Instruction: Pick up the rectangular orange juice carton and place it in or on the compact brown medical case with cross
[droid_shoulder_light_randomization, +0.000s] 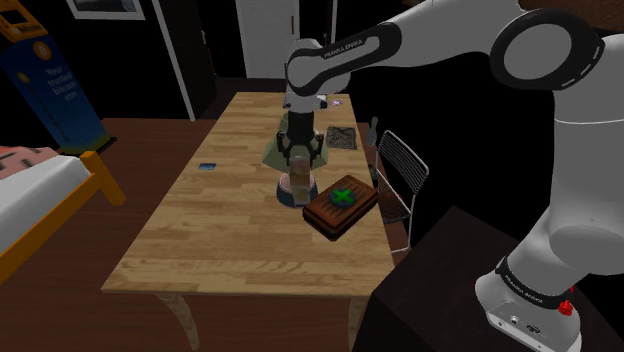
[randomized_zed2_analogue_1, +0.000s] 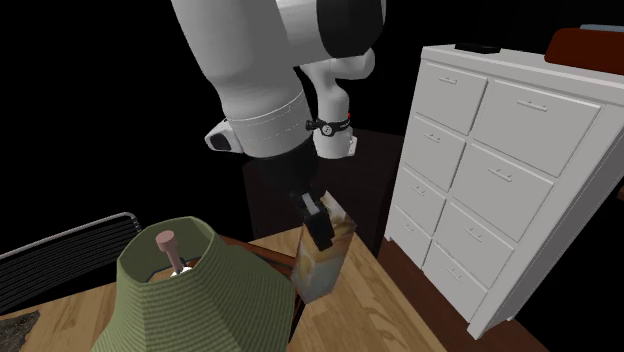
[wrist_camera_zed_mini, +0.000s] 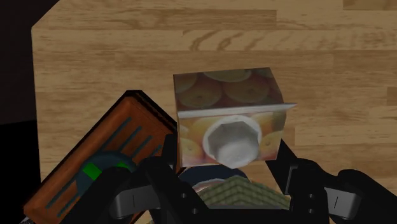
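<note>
The orange juice carton (wrist_camera_zed_mini: 226, 102) is printed with orange slices and has a white screw cap. My gripper (wrist_camera_zed_mini: 229, 156) is shut on it, one black finger on each side. In the shoulder view the carton (droid_shoulder_light_randomization: 299, 178) hangs upright under the gripper (droid_shoulder_light_randomization: 300, 152), just over the table and to the left of the case. In the second exterior view the carton (randomized_zed2_analogue_1: 322, 258) looks tilted, with a finger (randomized_zed2_analogue_1: 318, 225) on its side. The brown case (droid_shoulder_light_randomization: 342, 203), with a green cross on its lid, lies flat near the table's right edge; the case (wrist_camera_zed_mini: 102, 159) sits beside the carton.
A green-shaded lamp (droid_shoulder_light_randomization: 272, 150) stands right behind the carton, its shade (randomized_zed2_analogue_1: 190, 290) close to it. A wire chair (droid_shoulder_light_randomization: 402, 165) stands past the wooden table's (droid_shoulder_light_randomization: 220, 240) right edge. On the table lie a small blue card (droid_shoulder_light_randomization: 208, 165) and a dark mat (droid_shoulder_light_randomization: 341, 136). A white dresser (randomized_zed2_analogue_1: 500, 150) stands nearby.
</note>
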